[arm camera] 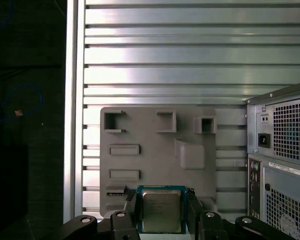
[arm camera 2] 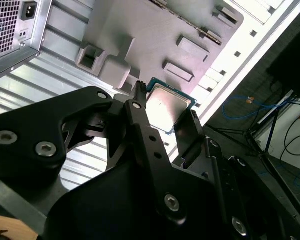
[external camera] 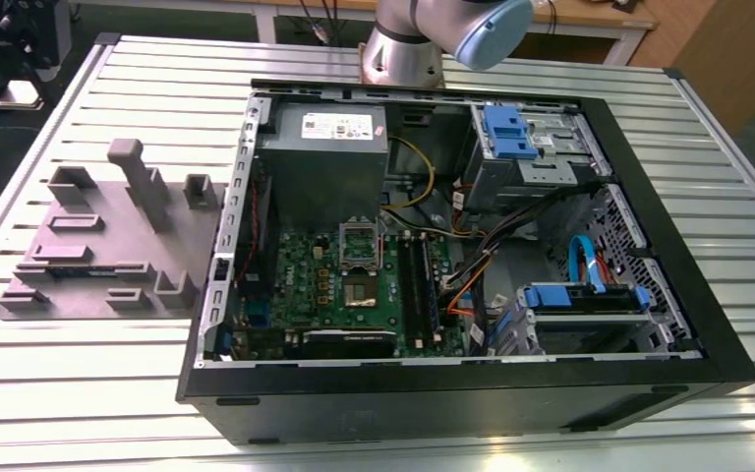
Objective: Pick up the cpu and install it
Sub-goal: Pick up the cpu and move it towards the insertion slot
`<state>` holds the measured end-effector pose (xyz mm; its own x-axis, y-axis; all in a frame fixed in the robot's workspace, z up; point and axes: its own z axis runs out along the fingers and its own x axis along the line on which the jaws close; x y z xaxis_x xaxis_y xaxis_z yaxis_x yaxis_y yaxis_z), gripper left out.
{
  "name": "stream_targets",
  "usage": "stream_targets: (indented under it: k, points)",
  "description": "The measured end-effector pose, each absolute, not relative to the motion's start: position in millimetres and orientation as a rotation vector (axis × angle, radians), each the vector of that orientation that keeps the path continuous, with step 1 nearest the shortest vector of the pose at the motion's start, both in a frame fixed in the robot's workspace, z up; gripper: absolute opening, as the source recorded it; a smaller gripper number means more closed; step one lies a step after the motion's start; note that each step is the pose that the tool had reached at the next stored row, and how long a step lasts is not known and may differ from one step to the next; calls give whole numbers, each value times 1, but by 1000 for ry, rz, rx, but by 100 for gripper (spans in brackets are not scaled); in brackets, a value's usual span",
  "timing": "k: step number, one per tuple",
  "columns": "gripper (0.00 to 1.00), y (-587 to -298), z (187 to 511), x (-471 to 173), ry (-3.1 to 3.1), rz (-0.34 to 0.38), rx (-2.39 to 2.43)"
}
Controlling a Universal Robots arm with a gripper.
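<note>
**Item 1. Small flat square cpu** [arm camera: 161, 210], pale silver-grey metal top, green edging. It is outside the open black computer case [external camera: 483, 408], raised above the grey moulded fixture tray [external camera: 102, 246] that lies just beside the case on the exterior view's left. The chip looks level and clear of the tray's pockets.

**Item 2. Black two-fingered end effector** [arm camera: 161, 197]. It is closed down to the chip's width, one finger against each of two opposite edges. By my reading it carries the cpu and nothing else. The second wrist view shows the same hold on the cpu [arm camera 2: 169, 107].

**Item 3. Ribbed aluminium counter** [external camera: 129, 79]. It bears both the case and the tray.

**Item 4. Green motherboard** [external camera: 312, 285], on the floor of the case. Its dark square socket recess with a metal frame [external camera: 359, 244] stands empty, near the large grey box with a white label [external camera: 325, 167].

**Hazards noted:**
- The hold is on thin edges only. A jolt or a slight loosening could let the chip tilt or drop onto the tray or counter.
- A chip brought to the socket rotated or tilted could bind on the frame and harm the contacts.
- Loose orange and yellow cables [external camera: 463, 270] lie close to the socket inside the case and could snag a finger.
</note>
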<state>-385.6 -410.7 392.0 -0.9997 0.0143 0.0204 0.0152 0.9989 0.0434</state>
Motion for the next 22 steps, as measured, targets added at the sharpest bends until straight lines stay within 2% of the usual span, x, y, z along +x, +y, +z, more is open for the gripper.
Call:
stream_targets:
  k: [22]
  points:
    - [47,-411,400,-382,-3121,-68,-23]
